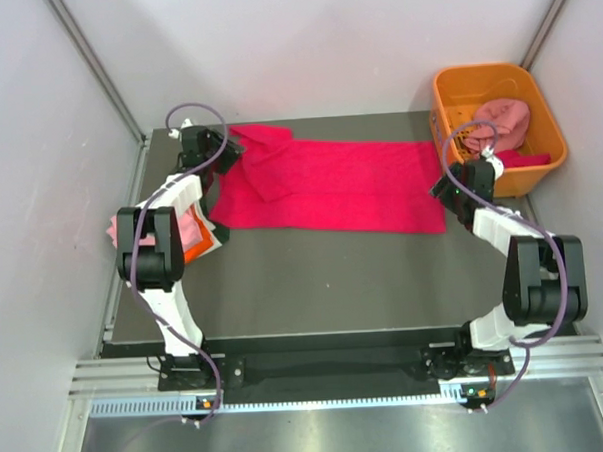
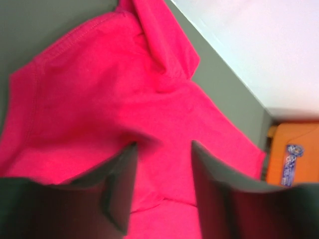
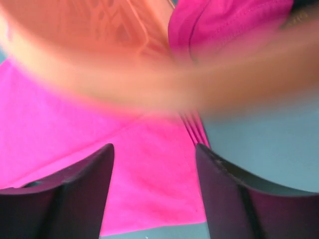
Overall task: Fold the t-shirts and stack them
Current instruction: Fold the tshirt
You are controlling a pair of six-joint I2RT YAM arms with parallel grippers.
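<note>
A large crimson-pink t-shirt (image 1: 340,184) lies folded into a long band across the back of the table. My left gripper (image 1: 226,149) hovers over its left, sleeve end. In the left wrist view that gripper (image 2: 162,149) is open, with only the shirt (image 2: 99,89) below and nothing between the fingers. My right gripper (image 1: 442,187) is at the shirt's right end, beside the basket. In the right wrist view this gripper (image 3: 154,149) stands open over the shirt's corner (image 3: 149,184). Light pink (image 1: 112,229) and orange (image 1: 198,253) t-shirts lie stacked under the left arm.
An orange plastic basket (image 1: 480,70) stands at the back right, holding a dusty pink shirt (image 1: 502,117) with a crimson piece beside it. The basket (image 3: 99,69) looms blurred, close above the right fingers. White walls enclose the table on three sides.
</note>
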